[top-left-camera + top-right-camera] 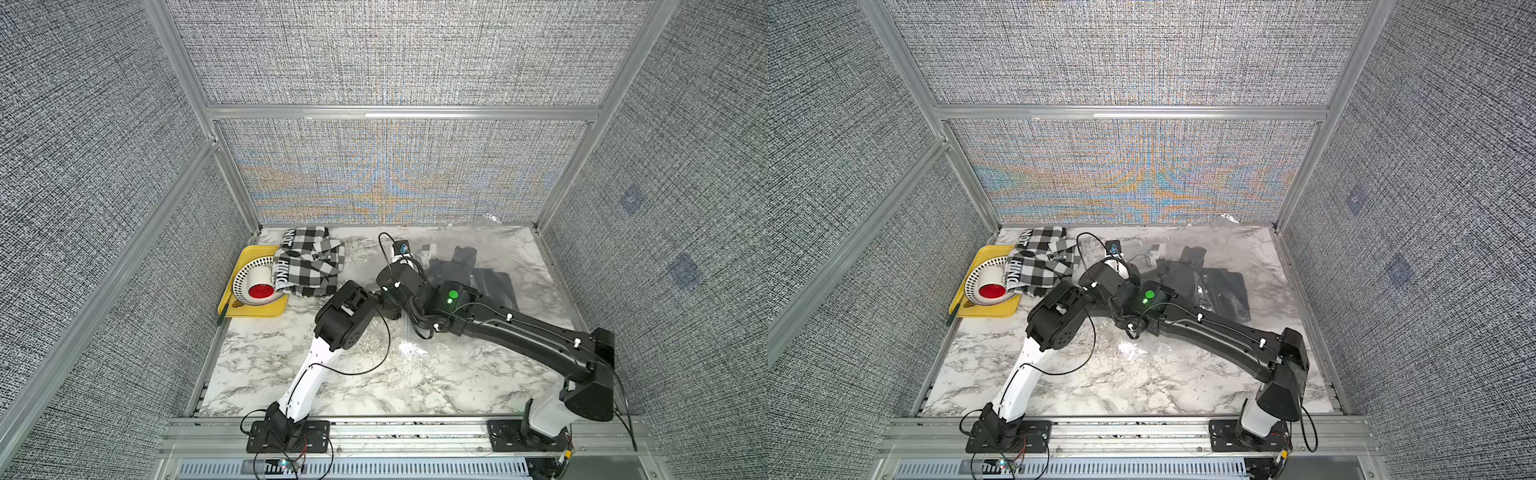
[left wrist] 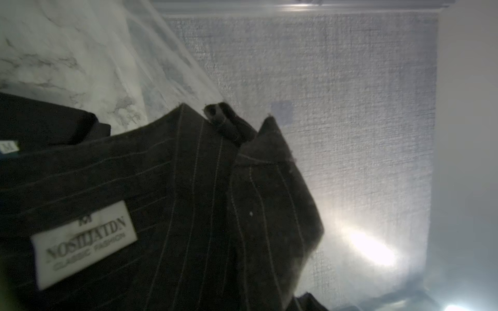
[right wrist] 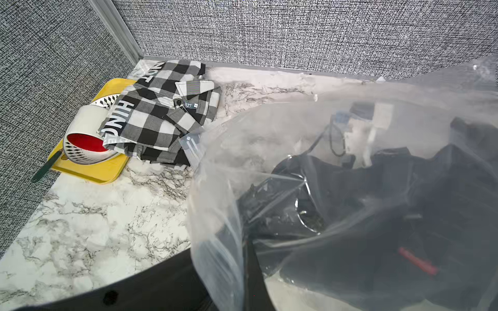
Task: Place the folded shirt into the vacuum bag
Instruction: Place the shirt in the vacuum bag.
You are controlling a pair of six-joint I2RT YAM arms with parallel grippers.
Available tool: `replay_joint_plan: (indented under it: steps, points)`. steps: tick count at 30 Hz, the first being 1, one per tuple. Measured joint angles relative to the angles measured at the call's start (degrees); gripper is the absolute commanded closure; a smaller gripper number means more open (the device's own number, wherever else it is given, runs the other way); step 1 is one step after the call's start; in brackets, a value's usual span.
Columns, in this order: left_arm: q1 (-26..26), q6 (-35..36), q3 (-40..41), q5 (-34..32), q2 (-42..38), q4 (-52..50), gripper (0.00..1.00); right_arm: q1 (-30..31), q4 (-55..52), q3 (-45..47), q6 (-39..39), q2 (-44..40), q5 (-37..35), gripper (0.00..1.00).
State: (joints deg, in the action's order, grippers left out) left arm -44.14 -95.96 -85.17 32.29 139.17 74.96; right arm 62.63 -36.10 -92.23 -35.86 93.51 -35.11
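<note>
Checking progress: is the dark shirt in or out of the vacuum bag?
In: the dark shirt shows through the clear plastic of the vacuum bag.

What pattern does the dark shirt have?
Thin pale pinstripes on the dark shirt; clearest in the left wrist view.

Close view of a dark pinstriped shirt [image 2: 188, 202], collar points raised; a white woven label [image 2: 83, 242] reading "CLASSIC FASHION" and a small size tag [image 2: 9, 146] marked M sit at its neck; hazy film of the vacuum bag [image 2: 161, 62] veils the marble worktop [image 2: 54, 53] and a grey woven wall panel [image 2: 350, 107]; a bright glare [image 2: 369, 247] lies on the film.
</note>
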Motion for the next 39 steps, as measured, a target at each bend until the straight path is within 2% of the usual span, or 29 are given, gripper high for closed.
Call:
replay_joint_plan:
  steps: [8,17,30,36,39]
  points:
    - [-0.13,10.14,0.76,-4.63,-3.76,-5.46,1.00,0.55,0.74,0.81,-1.70,-0.22,1.07,1.00]
    - [-1.03,17.86,-3.41,-6.27,-1.79,-11.58,1.00,0.79,0.72,1.16,-2.38,-1.03,0.79,1.00]
    - [-1.73,26.77,-7.69,-5.33,-0.44,-25.18,1.00,0.79,-0.35,1.03,-2.54,-0.52,-0.28,1.00]
    - [-2.45,29.55,-12.52,-3.54,1.88,-31.01,1.00,0.70,-2.95,0.81,-2.03,-0.24,-1.16,1.00]
    - [-2.93,30.45,-14.69,-2.23,3.32,-34.60,0.96,0.63,-4.42,0.79,-2.03,-0.15,-2.10,1.00]
